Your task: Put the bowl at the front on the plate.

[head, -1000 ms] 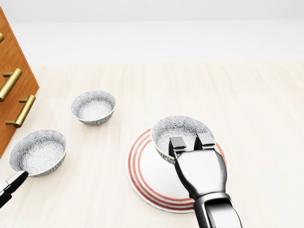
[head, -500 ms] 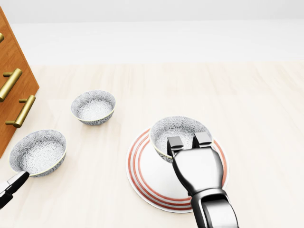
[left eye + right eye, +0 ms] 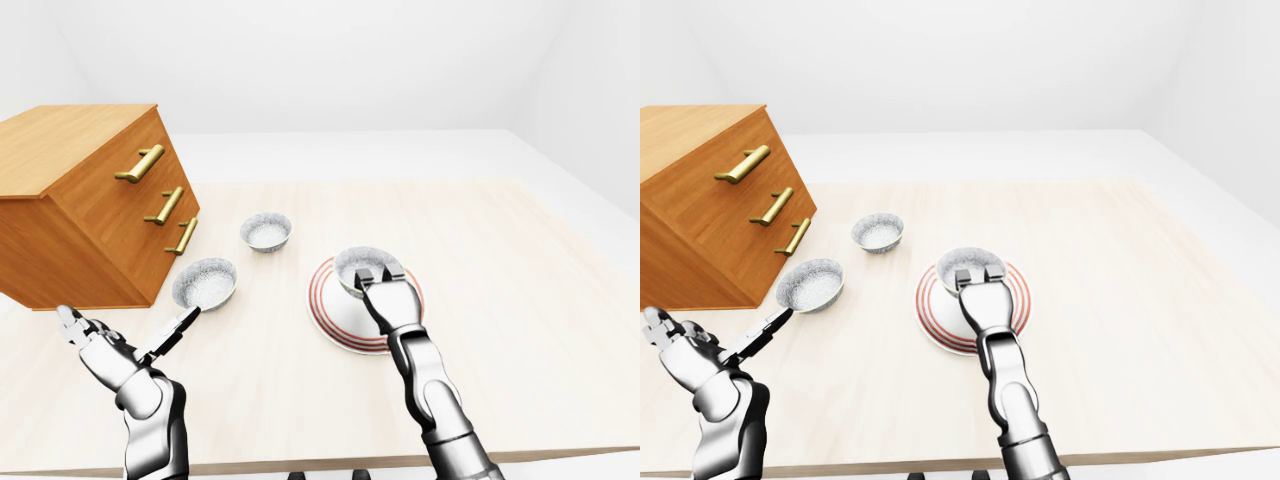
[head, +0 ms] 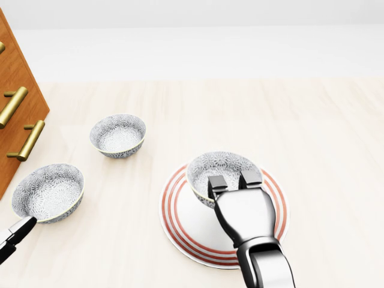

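A patterned grey-white bowl (image 4: 222, 166) hangs tilted over the red-ringed white plate (image 4: 175, 223), near the plate's upper edge in the head view. My right gripper (image 4: 234, 179) comes in from the bottom and is shut on this bowl's near rim, two fingertips (image 4: 217, 181) hooked over it. Whether the bowl's base touches the plate is hidden by the hand. My left gripper (image 3: 122, 334) is at the lower left of the left-eye view, open with fingers spread and nothing in it.
Two more patterned bowls stand left of the plate: one (image 4: 118, 135) higher up, the other (image 4: 48, 192) by my left hand's fingertip (image 4: 17, 230). A wooden drawer chest (image 3: 90, 200) with brass handles fills the left side. The table edge (image 3: 300, 466) runs along the bottom.
My right hand and the bowl in it have shifted a little to the left over the plate. The left hand and the other two bowls have not moved.
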`<state>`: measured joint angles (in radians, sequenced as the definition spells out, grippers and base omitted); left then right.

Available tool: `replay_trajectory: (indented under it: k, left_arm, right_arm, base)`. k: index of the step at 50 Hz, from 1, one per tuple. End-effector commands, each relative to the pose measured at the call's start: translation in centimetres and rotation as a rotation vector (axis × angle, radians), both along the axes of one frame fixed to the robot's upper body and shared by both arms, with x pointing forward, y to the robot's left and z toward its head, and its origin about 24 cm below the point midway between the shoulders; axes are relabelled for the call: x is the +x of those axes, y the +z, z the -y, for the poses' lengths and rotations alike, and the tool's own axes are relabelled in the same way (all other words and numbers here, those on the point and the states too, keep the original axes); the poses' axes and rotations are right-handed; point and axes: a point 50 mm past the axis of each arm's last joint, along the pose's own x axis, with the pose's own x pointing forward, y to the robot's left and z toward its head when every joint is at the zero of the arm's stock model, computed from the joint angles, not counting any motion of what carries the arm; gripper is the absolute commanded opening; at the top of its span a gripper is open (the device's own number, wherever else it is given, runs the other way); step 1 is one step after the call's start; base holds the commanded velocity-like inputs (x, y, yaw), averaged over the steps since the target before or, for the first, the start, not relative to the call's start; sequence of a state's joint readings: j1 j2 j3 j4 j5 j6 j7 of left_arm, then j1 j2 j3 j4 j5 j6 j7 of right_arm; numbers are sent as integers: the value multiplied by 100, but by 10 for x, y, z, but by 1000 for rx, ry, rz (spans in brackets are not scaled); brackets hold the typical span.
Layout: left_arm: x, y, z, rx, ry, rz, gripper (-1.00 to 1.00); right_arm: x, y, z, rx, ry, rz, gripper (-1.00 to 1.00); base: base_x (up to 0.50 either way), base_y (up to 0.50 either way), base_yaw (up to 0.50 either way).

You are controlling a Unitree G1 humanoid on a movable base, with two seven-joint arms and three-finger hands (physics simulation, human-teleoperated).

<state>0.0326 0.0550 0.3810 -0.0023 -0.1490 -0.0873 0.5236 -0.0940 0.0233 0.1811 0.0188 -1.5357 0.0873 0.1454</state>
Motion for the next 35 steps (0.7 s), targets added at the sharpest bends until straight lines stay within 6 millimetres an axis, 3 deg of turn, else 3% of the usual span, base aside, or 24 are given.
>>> replay_trajectory:
  k: [1,35]
  left_arm:
    - [0,1,0,3,1,4,100]
    - [-1,2,0,2,4,7,100]
  right_arm:
    - [-1,0,1,45,-3,12,-100]
    - [5,-17,6,98,-21,-14,-100]
  base:
    - [0,0,0]
    - [0,0,0]
